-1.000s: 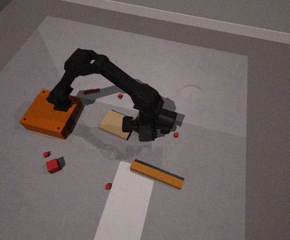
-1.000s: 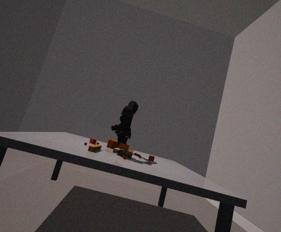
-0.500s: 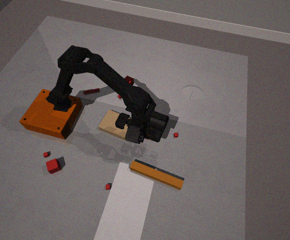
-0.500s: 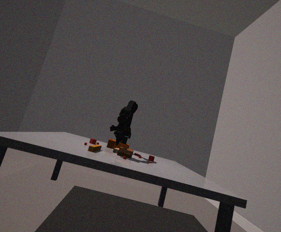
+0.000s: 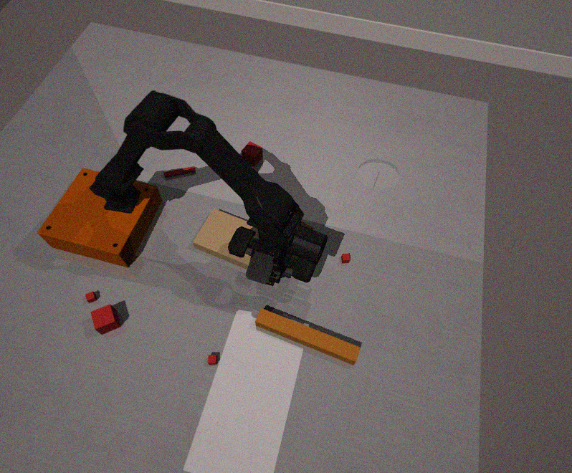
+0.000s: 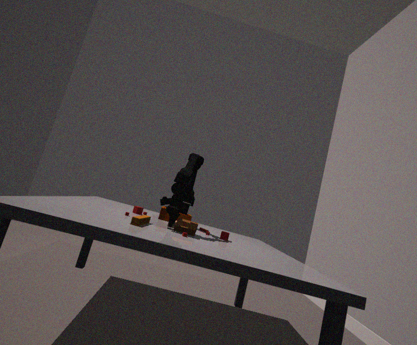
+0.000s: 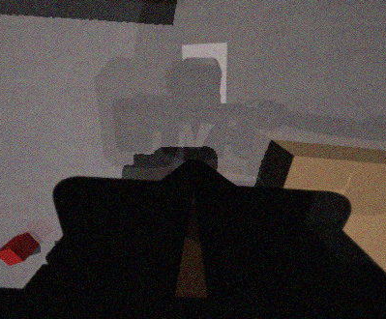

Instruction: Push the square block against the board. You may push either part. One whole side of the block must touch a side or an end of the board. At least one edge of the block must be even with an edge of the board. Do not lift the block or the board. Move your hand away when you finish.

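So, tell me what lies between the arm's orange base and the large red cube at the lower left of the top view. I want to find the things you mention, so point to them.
A small red cube [image 5: 91, 297] [image 6: 145, 213], nearer the large red cube [image 5: 105, 319] [image 6: 137, 209] than the orange base [image 5: 57, 230] [image 6: 163, 213]. The top view shows it best.

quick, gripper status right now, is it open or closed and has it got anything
Gripper: closed, nothing held.
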Robot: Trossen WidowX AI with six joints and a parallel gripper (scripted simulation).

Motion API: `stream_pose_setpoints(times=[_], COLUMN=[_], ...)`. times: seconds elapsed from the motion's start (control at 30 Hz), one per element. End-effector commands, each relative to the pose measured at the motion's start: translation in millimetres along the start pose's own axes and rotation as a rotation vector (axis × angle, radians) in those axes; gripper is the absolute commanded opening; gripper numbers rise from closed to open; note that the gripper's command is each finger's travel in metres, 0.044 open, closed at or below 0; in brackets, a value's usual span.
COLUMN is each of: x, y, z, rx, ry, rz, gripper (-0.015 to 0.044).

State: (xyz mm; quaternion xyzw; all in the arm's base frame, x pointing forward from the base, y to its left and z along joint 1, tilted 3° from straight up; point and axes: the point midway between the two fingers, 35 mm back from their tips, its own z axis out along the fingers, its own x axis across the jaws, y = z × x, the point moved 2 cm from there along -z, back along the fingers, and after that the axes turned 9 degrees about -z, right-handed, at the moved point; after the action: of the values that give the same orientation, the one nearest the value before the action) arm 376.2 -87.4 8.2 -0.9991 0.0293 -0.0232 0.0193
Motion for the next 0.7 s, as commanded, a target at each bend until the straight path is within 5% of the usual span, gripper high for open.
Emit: stream_pose_setpoints(times=[0.0,0.67], x=[0.0,2.9], y=[-2.5,-16.0], z=[1.0,1.0], rx=[0.000,0.002], ry=[-0.001,-0.001], rz=[0.006,0.006], gripper=[0.0000,0.0000])
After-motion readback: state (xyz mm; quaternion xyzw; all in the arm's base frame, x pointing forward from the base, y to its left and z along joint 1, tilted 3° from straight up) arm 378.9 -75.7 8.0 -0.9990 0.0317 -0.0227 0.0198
